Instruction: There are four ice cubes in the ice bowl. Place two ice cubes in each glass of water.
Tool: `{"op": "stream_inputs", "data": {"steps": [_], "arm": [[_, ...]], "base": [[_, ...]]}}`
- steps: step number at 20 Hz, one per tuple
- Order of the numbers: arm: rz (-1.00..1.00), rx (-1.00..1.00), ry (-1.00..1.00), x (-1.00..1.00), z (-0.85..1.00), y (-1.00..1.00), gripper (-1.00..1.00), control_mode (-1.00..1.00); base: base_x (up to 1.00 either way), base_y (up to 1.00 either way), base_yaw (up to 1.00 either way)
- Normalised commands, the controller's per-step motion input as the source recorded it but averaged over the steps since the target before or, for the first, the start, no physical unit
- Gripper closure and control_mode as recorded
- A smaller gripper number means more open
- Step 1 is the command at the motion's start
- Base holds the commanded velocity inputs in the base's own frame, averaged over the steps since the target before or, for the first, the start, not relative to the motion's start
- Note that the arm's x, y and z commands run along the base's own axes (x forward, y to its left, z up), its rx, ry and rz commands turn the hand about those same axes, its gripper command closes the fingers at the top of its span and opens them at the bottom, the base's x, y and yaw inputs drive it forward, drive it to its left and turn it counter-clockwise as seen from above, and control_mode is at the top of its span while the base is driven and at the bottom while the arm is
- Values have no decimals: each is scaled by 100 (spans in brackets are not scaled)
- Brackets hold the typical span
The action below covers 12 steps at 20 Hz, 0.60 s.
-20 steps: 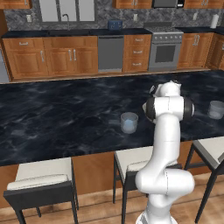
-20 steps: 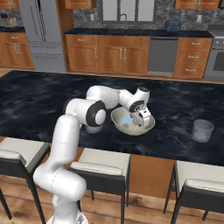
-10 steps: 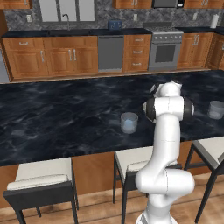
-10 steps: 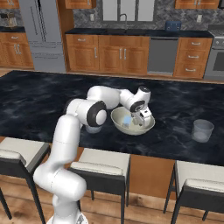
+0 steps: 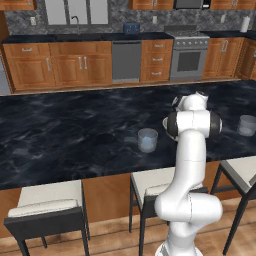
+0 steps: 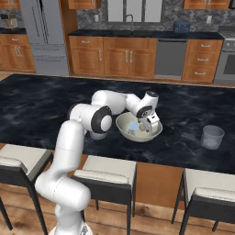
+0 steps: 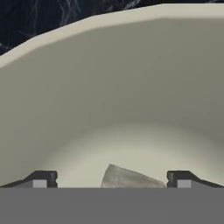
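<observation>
2 base views: set behind the arm, left and right, high, facing forward and down across the black marble desk (image 5: 75, 135) toward the cabinets; both share the desk, stools and arm. Hand view: very close, looking along the claw (image 7: 111, 179) into the ice bowl (image 7: 109, 87).

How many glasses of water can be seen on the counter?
2: one glass stands near the counter's front edge left of the arm, the other glass stands to the right of the ice bowl.

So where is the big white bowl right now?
The ice bowl sits on the dark counter in the right base view, near the front edge, with the open hand dipped into it and a glass off to its right.
</observation>
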Motion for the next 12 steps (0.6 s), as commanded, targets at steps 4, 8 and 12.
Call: {"op": "stream_inputs", "data": {"steps": [4, 8, 12], "arm": [[0, -1, 0, 7, -9, 0, -100, -100], [0, -1, 0, 7, -14, 0, -100, -100], [0, 0, 0, 4, -9, 0, -100, -100]], "base": [[0, 0, 0], [0, 0, 0], [0, 0, 0]]}}
